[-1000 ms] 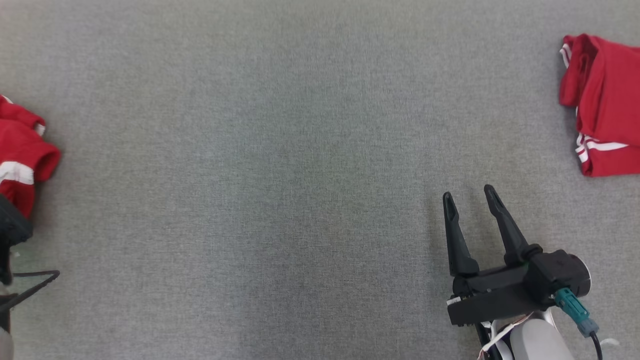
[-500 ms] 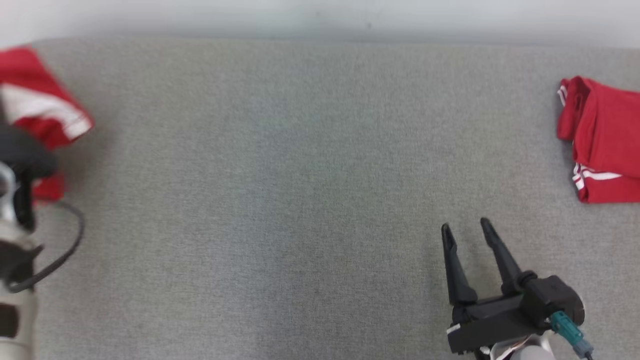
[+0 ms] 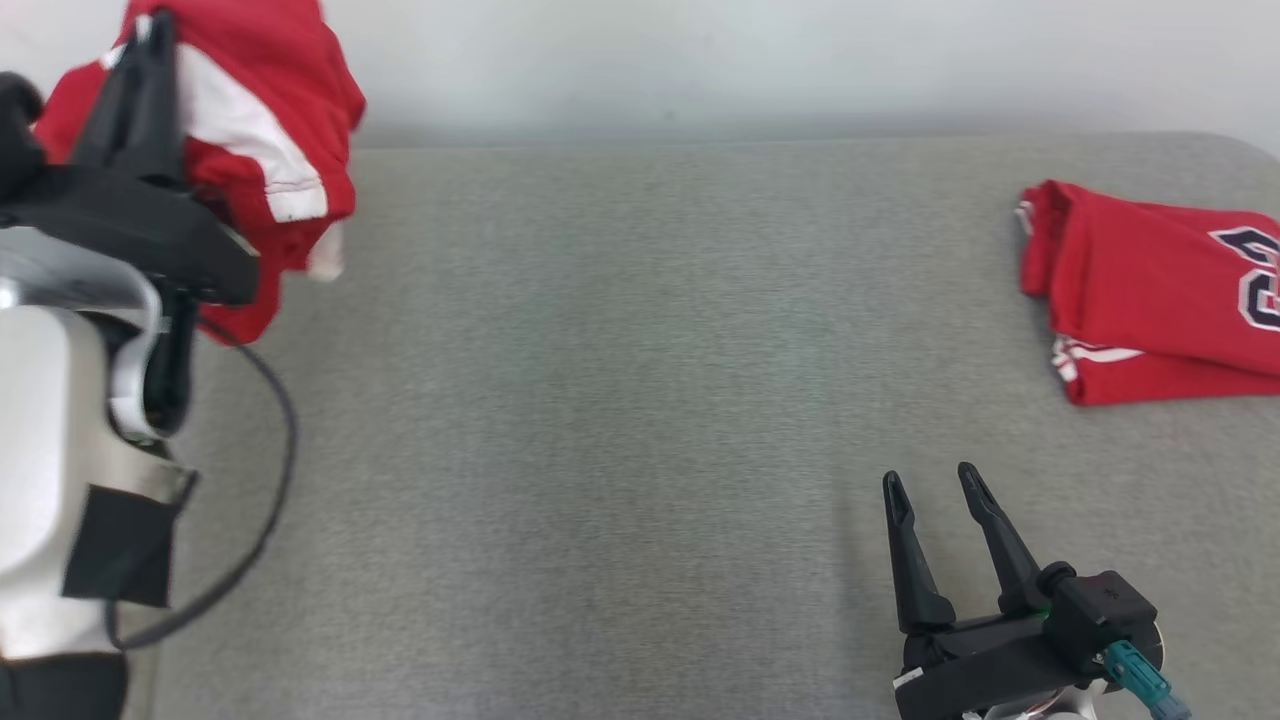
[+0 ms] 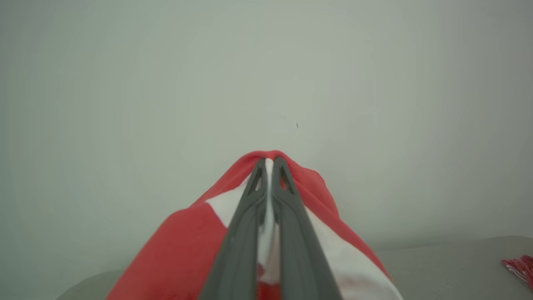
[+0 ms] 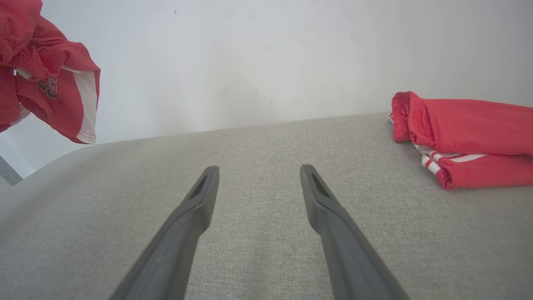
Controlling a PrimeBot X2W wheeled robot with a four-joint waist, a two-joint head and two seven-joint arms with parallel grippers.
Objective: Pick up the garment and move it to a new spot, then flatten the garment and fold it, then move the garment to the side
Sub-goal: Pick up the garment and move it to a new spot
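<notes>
At the upper left of the frame the left gripper (image 3: 150,35) clamps the red garment (image 3: 300,80) aloft, clear of the grey surface (image 3: 600,400); best lowered mid-frame slowly, where the open-jawed right gripper (image 3: 925,480) can spread it.

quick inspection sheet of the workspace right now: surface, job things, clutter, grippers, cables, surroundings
surface: grey fabric-covered table, bare across the middle
job's things: red garment with white panels, bunched and hanging from the left gripper, up off the table at the far left
clutter: folded red garment lying at the table's right edge, dark number print on top, white stripes at its hem
grippers: left gripper shut on the red garment; right gripper open and empty, low over the near right of the table
cables: black cable looping beside the left arm; teal connector at the right wrist
surroundings: plain pale wall behind the table; nothing else seen
</notes>
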